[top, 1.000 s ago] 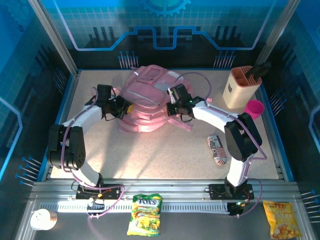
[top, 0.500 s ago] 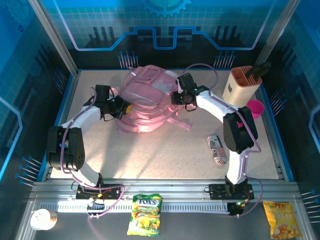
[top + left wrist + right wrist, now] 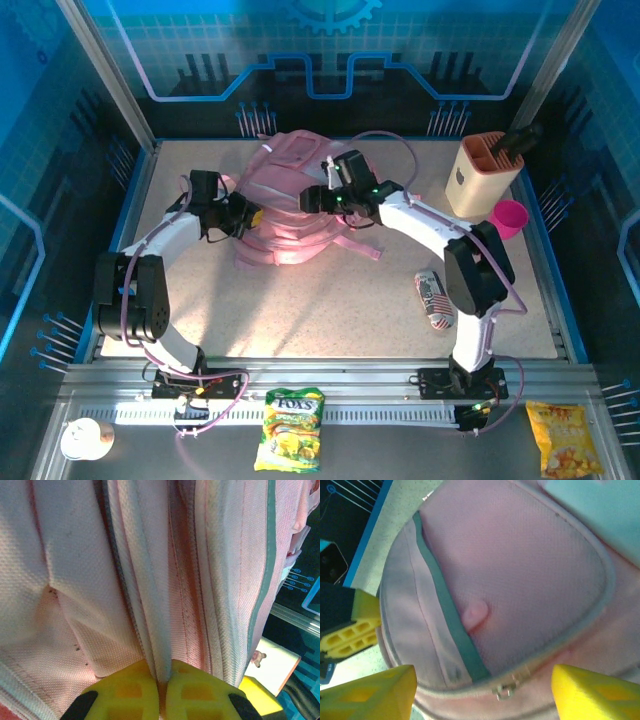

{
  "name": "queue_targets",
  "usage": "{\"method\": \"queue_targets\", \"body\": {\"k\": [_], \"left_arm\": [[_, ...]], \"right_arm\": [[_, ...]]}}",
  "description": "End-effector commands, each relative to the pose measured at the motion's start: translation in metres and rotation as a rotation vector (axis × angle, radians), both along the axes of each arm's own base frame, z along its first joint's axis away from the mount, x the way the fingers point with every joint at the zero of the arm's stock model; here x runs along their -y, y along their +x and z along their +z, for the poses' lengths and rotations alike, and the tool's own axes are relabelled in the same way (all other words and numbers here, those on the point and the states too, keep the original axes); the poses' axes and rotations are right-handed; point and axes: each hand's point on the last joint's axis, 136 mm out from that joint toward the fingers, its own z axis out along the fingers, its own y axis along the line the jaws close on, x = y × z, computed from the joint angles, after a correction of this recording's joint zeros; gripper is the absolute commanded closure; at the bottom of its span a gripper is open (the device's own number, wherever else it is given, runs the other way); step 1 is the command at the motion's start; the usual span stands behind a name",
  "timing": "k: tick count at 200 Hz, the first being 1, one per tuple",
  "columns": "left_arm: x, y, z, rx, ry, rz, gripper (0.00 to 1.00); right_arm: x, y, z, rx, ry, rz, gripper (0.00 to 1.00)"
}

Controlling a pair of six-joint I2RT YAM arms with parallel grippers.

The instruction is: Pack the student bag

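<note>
Far left: a white cup [image 3: 85, 438] sits on the metal ledge in front of the tabletop [image 3: 330, 310].
Left fingers [image 3: 248, 215] [image 3: 160, 679]: pressed together on a fold of pink fabric at the bag's left edge. The wrist view shows the cloth pinched in the seam between the two yellow tips.
Front ledge, centre: a yellow-green sweets packet [image 3: 290, 428] lies flat.
Student bag [image 3: 285, 170] [image 3: 75, 555] [image 3: 520, 565]: lies slumped at the middle of the tabletop's far half, between the two arms, with straps trailing towards the right.
Right fingers [image 3: 312, 198] [image 3: 484, 687]: spread wide and holding nothing, above a curved front pocket of the bag. A metal zip pull [image 3: 502, 691] lies between the tips.
Right of the bag: a striped can [image 3: 433, 298] lies on its side, well apart from the bag.
Far right corner: a tan pencil holder [image 3: 485, 172] stands upright with a pink cup [image 3: 508, 217] just beside it.
Ledge, far right: an orange snack packet [image 3: 563, 438].
</note>
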Motion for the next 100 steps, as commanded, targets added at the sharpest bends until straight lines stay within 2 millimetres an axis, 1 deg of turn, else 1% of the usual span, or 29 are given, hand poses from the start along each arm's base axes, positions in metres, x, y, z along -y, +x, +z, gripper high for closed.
{"method": "queue_targets", "body": {"k": [1,21,44,68,100], "left_arm": [[0.011,-0.005,0.012,0.036,-0.042,-0.042,0.97],[0.012,-0.006,0.011,0.034,-0.049,-0.041,0.97],[0.013,-0.006,0.012,0.037,-0.053,-0.043,0.97],[0.014,-0.005,0.012,0.041,-0.056,-0.042,0.97],[0.014,-0.001,0.013,0.044,-0.058,-0.044,0.96]], "right_arm": [[0.004,0.024,-0.008,0.001,-0.013,-0.076,0.25],[0.003,0.032,-0.015,-0.016,-0.004,-0.073,0.23],[-0.006,0.027,-0.018,-0.044,0.020,-0.030,0.22],[-0.018,0.008,-0.019,-0.092,0.076,0.049,0.22],[-0.026,-0.024,-0.014,-0.144,0.142,0.124,0.22]]}}
